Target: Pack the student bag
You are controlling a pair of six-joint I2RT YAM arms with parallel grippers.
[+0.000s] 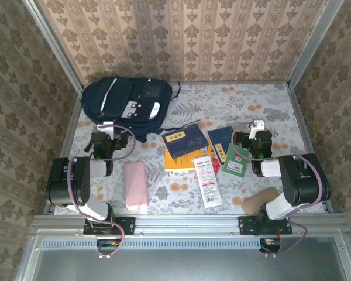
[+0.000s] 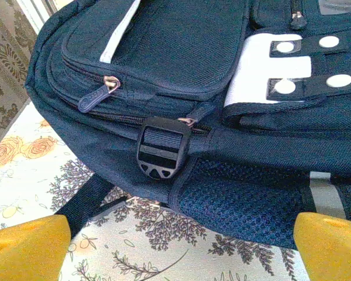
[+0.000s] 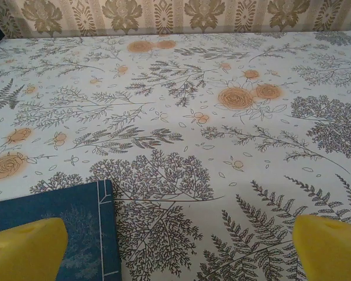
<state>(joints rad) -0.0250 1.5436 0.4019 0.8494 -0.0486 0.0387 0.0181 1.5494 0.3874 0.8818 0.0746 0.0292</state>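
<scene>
Left wrist: zipped-up student bag (image 2: 181, 52)

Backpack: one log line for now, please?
student bag: not held | left claw: open, facing bag | right claw: open, beside blue book

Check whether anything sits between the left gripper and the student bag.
Nothing visible does. The left gripper, open, faces the student bag directly; between them lie bare floral tablecloth and the bag's own black strap.
</scene>
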